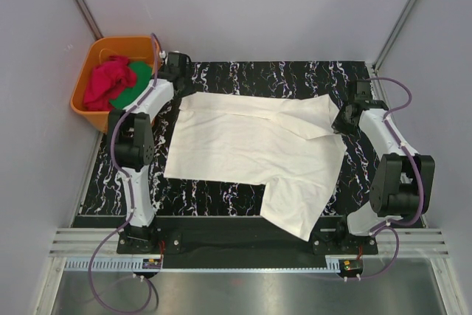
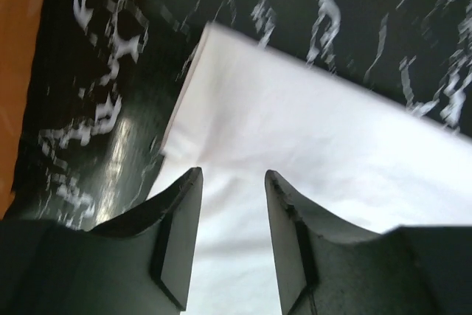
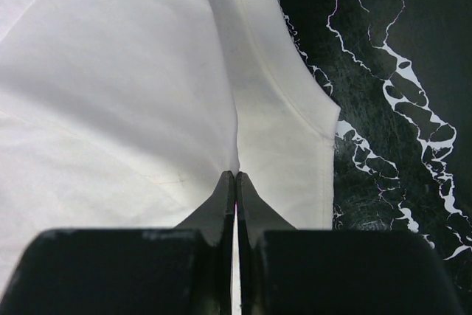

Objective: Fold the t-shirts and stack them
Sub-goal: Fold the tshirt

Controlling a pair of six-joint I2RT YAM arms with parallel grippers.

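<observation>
My left fingers (image 2: 177, 245) stand parted and empty over the far-left corner of the cream-white t-shirt (image 1: 251, 145), which lies spread on the black marbled worktop (image 1: 295, 75). My right fingers (image 3: 218, 208) are pressed together, seemingly pinching cloth near its right sleeve.
</observation>
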